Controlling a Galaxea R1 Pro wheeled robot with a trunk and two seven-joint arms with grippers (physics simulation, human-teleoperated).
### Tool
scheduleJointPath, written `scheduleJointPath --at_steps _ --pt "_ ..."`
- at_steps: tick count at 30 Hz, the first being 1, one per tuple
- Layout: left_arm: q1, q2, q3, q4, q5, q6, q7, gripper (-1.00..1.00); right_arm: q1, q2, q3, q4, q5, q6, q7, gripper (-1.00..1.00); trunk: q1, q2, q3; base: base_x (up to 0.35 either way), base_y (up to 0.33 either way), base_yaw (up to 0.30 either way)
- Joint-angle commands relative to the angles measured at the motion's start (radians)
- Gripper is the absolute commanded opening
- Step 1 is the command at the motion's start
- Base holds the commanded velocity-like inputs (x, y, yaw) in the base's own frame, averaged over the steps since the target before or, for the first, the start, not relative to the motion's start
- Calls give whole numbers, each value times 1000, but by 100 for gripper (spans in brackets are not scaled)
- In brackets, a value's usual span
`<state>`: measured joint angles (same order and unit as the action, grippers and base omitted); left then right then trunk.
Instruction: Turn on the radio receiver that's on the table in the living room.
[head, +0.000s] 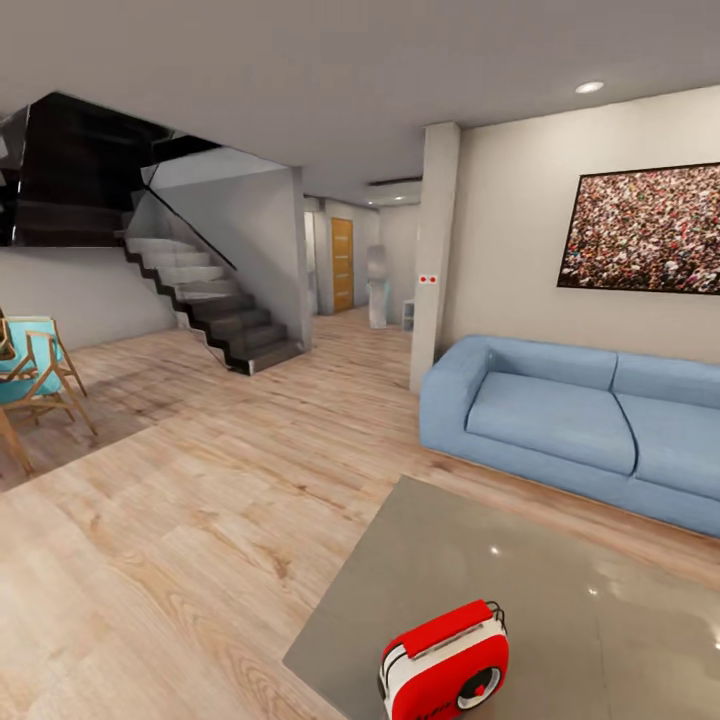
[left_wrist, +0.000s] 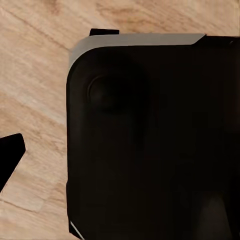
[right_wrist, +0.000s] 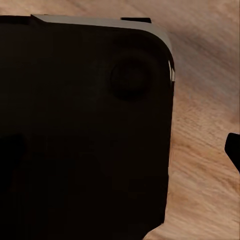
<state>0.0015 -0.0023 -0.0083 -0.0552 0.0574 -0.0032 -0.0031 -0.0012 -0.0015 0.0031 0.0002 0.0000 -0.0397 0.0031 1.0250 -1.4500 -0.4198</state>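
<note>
We are facing the living room, where the radio receiver (head: 445, 672) is standing upright near the table's (head: 560, 600) front edge, dial toward us, likely for easy reach. Both wrist cameras are looking down at the robot's dark base (left_wrist: 150, 140); we cannot tell the jaws' state.

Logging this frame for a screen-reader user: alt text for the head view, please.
A small red radio receiver with a white band and a round dark dial stands near the front edge of a glossy grey table, at the bottom of the view. Behind the table are a light-blue sofa and a framed crowd photograph on the pale wall; a dark staircase rises at left over a light wood floor.
</note>
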Motion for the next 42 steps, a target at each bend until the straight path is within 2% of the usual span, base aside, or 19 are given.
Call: scheduleJointPath --at_steps 1,10,36,42 --pt "0 0 0 0 0 0 0 100 0 0 0 0 0 0 0 100 0 0 0 176 306 0" --pt "0 1 -1 0 -1 -1 0 100 0 0 0 0 -1 0 -1 100 0 0 0 167 167 -53" --pt "0 -1 0 0 1 -1 0 100 0 0 0 0 -1 0 -2 100 0 0 0 6 3 -275" --pt "0 -2 4 0 9 -1 1 100 0 0 0 0 -1 0 -1 100 0 0 0 0 0 -73"
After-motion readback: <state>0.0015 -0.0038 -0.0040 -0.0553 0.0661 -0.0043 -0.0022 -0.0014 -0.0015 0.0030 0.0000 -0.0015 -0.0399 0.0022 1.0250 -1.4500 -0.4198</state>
